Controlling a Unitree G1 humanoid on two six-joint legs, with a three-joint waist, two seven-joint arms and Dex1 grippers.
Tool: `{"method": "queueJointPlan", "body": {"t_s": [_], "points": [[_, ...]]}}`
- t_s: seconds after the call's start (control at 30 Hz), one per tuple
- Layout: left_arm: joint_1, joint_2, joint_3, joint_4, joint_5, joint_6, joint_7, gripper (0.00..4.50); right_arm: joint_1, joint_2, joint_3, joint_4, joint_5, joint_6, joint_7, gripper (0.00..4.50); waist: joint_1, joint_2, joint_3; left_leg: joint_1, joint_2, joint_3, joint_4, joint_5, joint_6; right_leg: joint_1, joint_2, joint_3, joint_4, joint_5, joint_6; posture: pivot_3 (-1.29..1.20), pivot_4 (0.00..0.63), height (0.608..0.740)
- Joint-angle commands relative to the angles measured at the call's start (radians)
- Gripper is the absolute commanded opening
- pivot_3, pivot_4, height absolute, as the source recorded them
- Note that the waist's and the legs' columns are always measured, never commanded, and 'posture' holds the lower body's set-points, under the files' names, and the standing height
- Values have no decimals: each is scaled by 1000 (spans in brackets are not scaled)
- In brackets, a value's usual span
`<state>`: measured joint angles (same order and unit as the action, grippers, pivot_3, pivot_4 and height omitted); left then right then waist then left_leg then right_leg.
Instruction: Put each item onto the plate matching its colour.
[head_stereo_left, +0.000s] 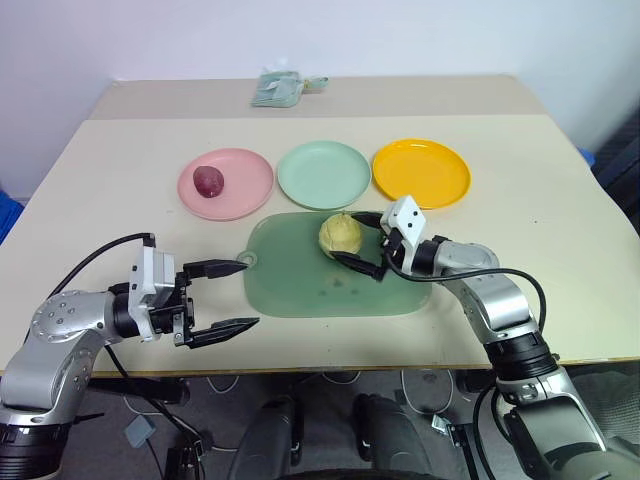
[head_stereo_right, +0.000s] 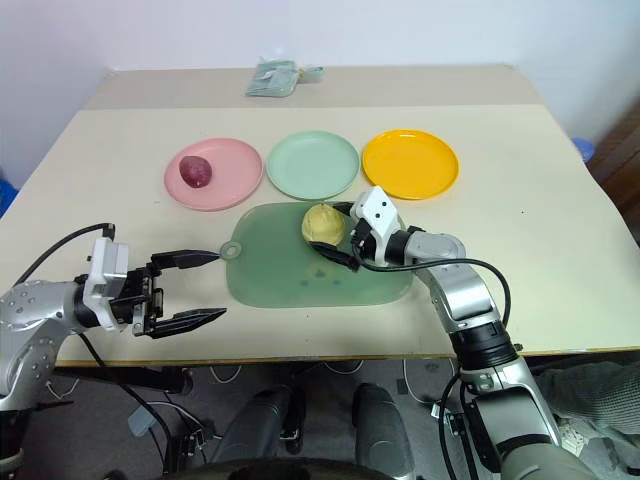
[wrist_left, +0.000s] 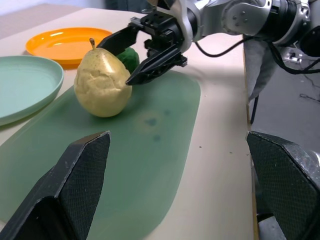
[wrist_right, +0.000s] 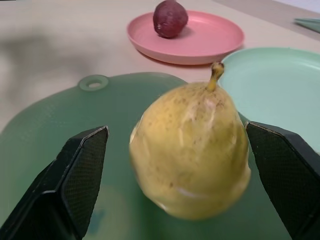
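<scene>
We see a beige rectangular worktop (head_stereo_left: 120, 150) carrying three round shallow plastic plates in a row toward its far edge: a pink plate (head_stereo_left: 247, 180) nearest the left edge, a pale mint green plate (head_stereo_left: 324, 173) in the middle, and an orange-yellow plate (head_stereo_left: 421, 172) nearest the right edge. A dark reddish-purple round produce piece (head_stereo_left: 208, 181) sits on the pink plate, left of its middle.

Just in front of the plates, toward the near edge, lies a large translucent green rounded-rectangle board (head_stereo_left: 300, 280) with a ring handle at its left end. A pale yellow pear-shaped fruit with a short stem (head_stereo_left: 339, 234) stands upright on the far part of the board, close to the rim of the mint green plate but not on any plate. In the left wrist view we make out a dark green piece (wrist_left: 131, 56) just behind the yellow fruit, mostly hidden by it.

The right gripper (head_stereo_left: 368, 243) reaches in from the right side of the board with its two black fingers spread wide, one on the far side of the yellow fruit and one on the near side. The right wrist view shows a gap between each finger and the fruit, so nothing is grasped.

The left gripper (head_stereo_left: 232, 296) hovers over the near left part of the worktop, beside the ring handle, fingers released and wide apart, holding nothing.

A small pale green packet (head_stereo_left: 277, 90) lies at the far edge of the worktop.
</scene>
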<state>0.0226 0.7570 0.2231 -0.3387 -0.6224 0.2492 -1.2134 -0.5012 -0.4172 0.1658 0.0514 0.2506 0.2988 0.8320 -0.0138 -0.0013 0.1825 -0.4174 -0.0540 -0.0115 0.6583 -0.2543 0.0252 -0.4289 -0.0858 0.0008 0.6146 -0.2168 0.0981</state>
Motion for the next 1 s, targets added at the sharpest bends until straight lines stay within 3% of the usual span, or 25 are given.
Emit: {"method": "queueJointPlan", "body": {"t_s": [0.03, 0.1, 0.17, 0.2, 0.53, 0.7, 0.83, 1.0], "points": [[16, -1, 37, -59, -24, -4, 30, 4480, -46, 21, 5, 35, -5, -21, 17, 4245, 0, 0, 0, 0, 0, 0, 0, 0, 0, 0, 0, 0, 0, 0, 0, 0, 150, 740], [27, 0, 42, -76, -28, 1, 48, 4500, -59, 30, 5, 53, -5, -25, 27, 3737, 0, 0, 0, 0, 0, 0, 0, 0, 0, 0, 0, 0, 0, 0, 0, 0, 150, 740], [35, 0, 45, -89, -30, 5, 62, 4500, -66, 35, 4, 61, -5, -26, 35, 2740, 0, 0, 0, 0, 0, 0, 0, 0, 0, 0, 0, 0, 0, 0, 0, 0, 150, 740], [39, -1, 45, -98, -30, 8, 73, 4500, -69, 37, 3, 67, -8, -31, 36, 2519, 0, 0, 0, 0, 0, 0, 0, 0, 0, 0, 0, 0, 0, 0, 0, 0, 150, 740], [22, -3, 29, -122, -38, 27, 138, 4500, -188, 78, -104, 130, 75, -39, 26, 2507, -1, 1, 0, 0, 0, 0, 0, 0, 0, 0, 1, 0, 0, 0, 0, 0, 150, 740], [-1, -10, 20, -123, -33, 32, 161, 4500, -423, 51, -184, 490, 2, -252, -44, 2507, -2, 1, 0, 0, 0, 0, 0, 0, -1, 0, 2, -1, 1, 0, 0, 0, 150, 740], [-5, -27, 8, -139, -15, 28, 198, 4500, -631, -5, -200, 936, -98, -433, -151, 2507, -1, 1, 0, 1, 0, 0, -2, 1, -1, 0, 2, -1, 0, 0, 0, 0, 150, 740], [2, -30, 7, -158, -13, 30, 222, 4500, -724, -20, -201, 1199, -178, -520, -249, 2507, -8, 1, 0, 1, -1, 1, -9, 3, -4, -3, 1, 0, -1, 0, 0, 0, 150, 740]]}}
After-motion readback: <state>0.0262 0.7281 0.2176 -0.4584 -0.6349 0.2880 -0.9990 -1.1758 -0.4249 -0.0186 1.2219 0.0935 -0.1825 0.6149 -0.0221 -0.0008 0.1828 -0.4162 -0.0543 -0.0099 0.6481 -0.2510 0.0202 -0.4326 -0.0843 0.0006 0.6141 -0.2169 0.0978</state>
